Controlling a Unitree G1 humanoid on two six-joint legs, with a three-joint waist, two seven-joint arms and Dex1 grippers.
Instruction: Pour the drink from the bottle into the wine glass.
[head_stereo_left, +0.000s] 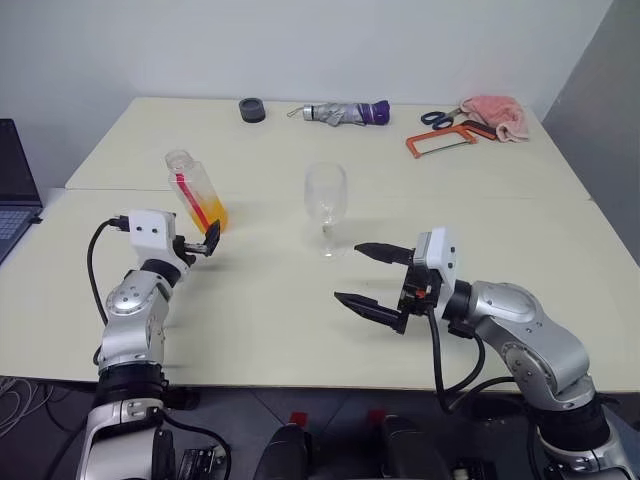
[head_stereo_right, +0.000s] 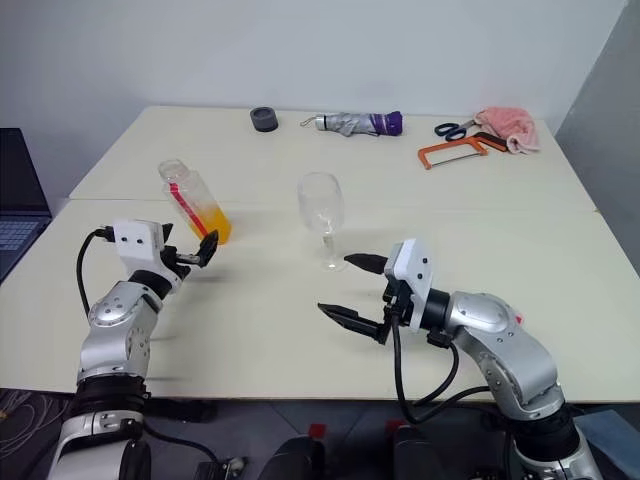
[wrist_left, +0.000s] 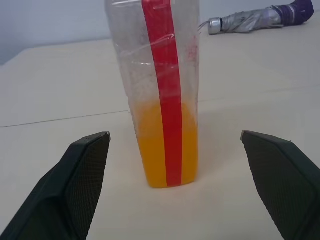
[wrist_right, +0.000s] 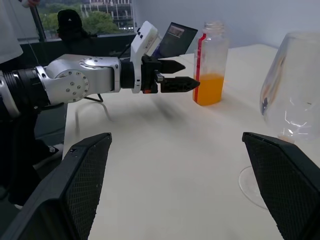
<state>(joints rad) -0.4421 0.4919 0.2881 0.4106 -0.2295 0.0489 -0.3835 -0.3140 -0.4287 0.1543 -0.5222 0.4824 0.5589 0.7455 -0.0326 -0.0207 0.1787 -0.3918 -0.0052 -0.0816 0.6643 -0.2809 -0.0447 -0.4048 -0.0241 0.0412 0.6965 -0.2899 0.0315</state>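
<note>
On the far edge of the cream table (head_stereo_left: 300, 340), head views first, there's a bunch of clutter well away from the action: a dark roll of tape (head_stereo_left: 252, 109), a folded umbrella (head_stereo_left: 347, 113) with a purple end, blue-handled scissors (head_stereo_left: 437, 118), an orange hacksaw (head_stereo_left: 440, 142) and a pink cloth (head_stereo_left: 494, 115). A laptop (head_stereo_left: 15, 190) sits off the left side. Nothing stands between the left gripper (head_stereo_left: 197, 241) and the bottle (head_stereo_left: 196, 190); its black fingers are spread and sit just short of the bottle's base. The bottle is uncapped, clear, with a red strip, and the drink (head_stereo_left: 211, 216) only fills the bottom part. The wine glass (head_stereo_left: 326, 205) stands upright near the table middle, apparently empty, with the right gripper (head_stereo_left: 370, 278) near it, spread wide and pointing left. White wall behind, and a seam runs across the tabletop.

Left wrist view: the bottle (wrist_left: 161, 90) is right ahead, between the two spread fingertips (wrist_left: 85, 165) but not touched by them, orange liquid (wrist_left: 150, 145) in the lower part, umbrella (wrist_left: 255, 19) behind.

Right wrist view: the fingers (wrist_right: 80, 175) are wide apart, the glass bowl (wrist_right: 292, 85) is close on one side, and the other gripper (wrist_right: 177, 75) is next to the bottle (wrist_right: 211, 62). A window with greenery shows beyond.
</note>
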